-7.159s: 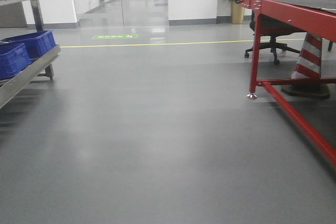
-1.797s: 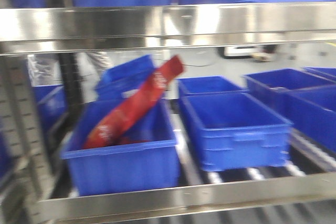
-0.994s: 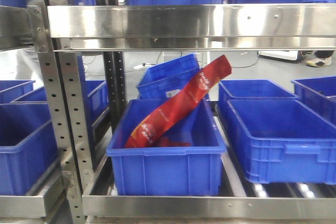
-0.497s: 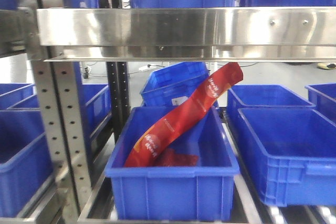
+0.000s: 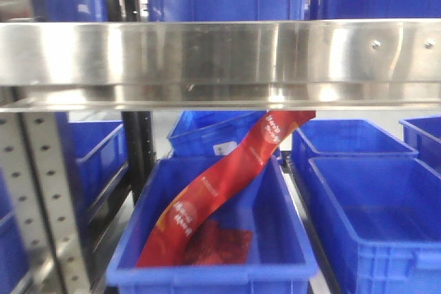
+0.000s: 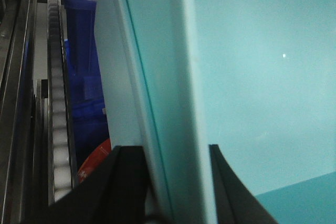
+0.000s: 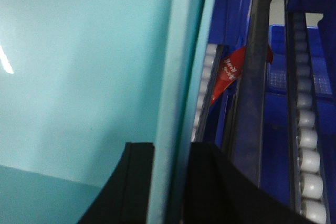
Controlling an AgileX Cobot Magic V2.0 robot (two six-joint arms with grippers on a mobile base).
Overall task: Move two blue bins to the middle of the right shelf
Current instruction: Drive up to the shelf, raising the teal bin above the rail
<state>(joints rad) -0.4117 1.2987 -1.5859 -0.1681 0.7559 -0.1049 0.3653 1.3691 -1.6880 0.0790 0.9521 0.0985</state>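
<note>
While both grippers clamp a bin's pale walls, left gripper and right gripper, a red packet leans in a shelved blue bin.

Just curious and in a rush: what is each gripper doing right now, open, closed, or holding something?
Left gripper: closed on the edge of a teal bin wall.
Right gripper: closed on a teal bin wall too.

Blue bins on steel shelf
</note>
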